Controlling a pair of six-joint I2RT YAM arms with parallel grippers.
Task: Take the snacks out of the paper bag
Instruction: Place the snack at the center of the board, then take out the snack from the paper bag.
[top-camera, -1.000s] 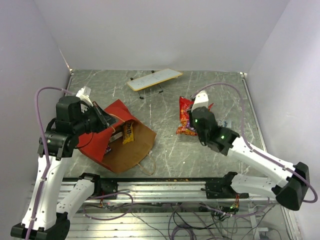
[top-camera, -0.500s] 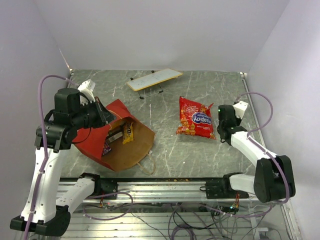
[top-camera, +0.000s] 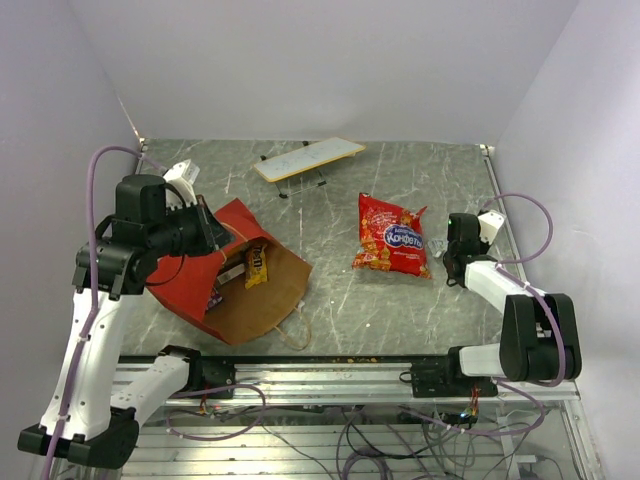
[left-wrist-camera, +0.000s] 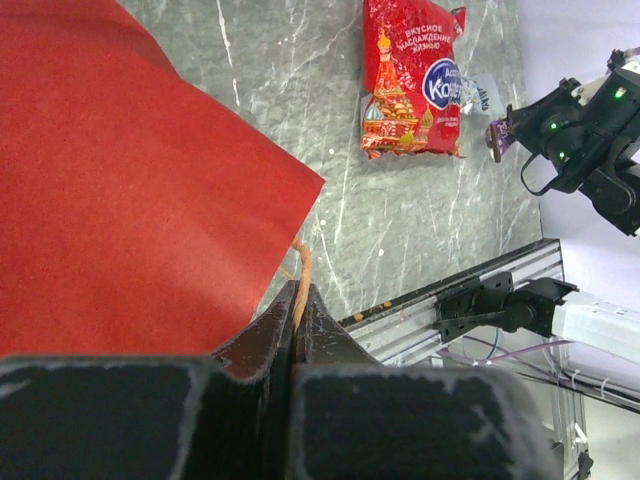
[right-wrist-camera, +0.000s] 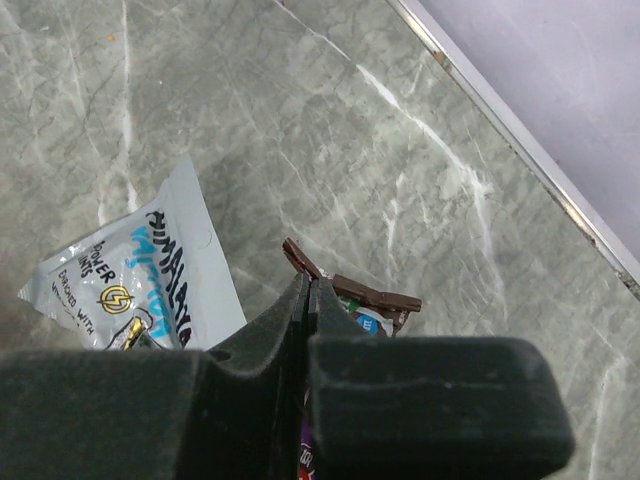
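Observation:
The paper bag lies tipped on the table, red outside, with its brown inside facing up. Brown and yellow candy packets lie in its mouth. My left gripper is shut on the bag's tan string handle. The red chip bag lies flat on the table to the right, and a silver packet rests beside it. My right gripper is at the table's right side, shut on a small brown candy packet.
A flat white board on thin legs stands at the back. The table's raised metal edge runs close to the right gripper. A metal rail with cables lines the near edge. Walls close in on three sides.
The right arm has swung away from the chip bag toward the table's right edge, uncovering the chip bag. The left gripper has kept its hold on the handle and shifted slightly.

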